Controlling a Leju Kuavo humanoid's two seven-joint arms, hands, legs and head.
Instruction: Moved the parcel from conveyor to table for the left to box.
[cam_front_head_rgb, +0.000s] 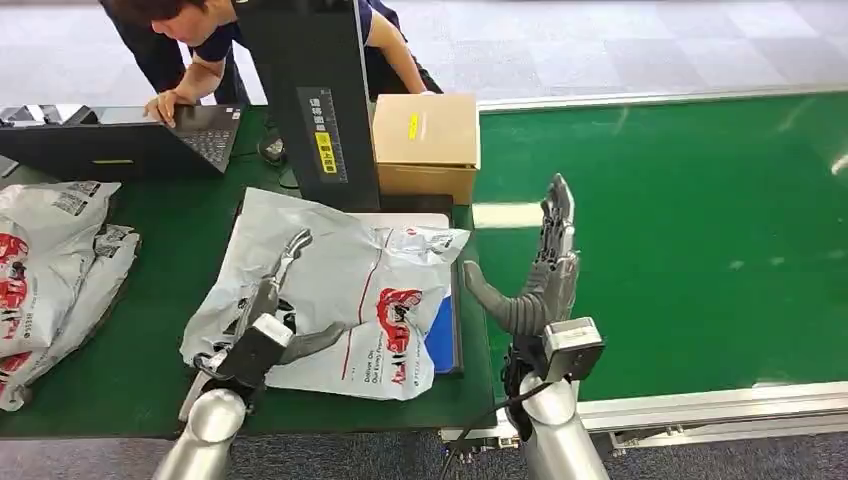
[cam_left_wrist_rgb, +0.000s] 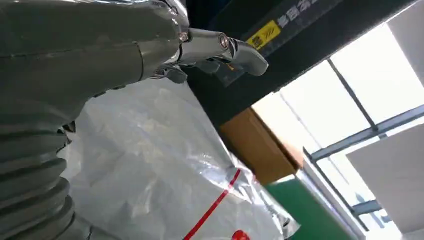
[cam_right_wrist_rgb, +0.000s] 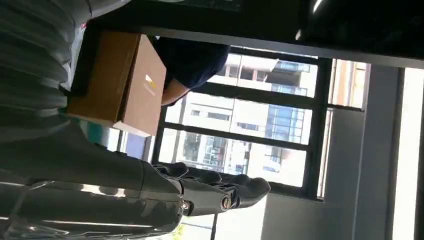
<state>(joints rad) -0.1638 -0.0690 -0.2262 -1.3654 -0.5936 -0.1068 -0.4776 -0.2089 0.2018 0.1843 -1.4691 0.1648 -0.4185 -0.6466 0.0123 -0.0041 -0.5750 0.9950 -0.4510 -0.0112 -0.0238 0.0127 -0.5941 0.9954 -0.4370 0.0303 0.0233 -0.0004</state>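
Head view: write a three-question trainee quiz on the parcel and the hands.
1. True or false: the left hand rests on the white parcel.
2. Which surface is the parcel on? A: the green conveyor belt; B: the table; C: inside the cardboard box.
3. Fill in: the right hand stands upright with its fingers apart, holding ____.

Key
1. False.
2. B; it partly covers a flat blue-edged pad, in front of the cardboard box.
3. Nothing.
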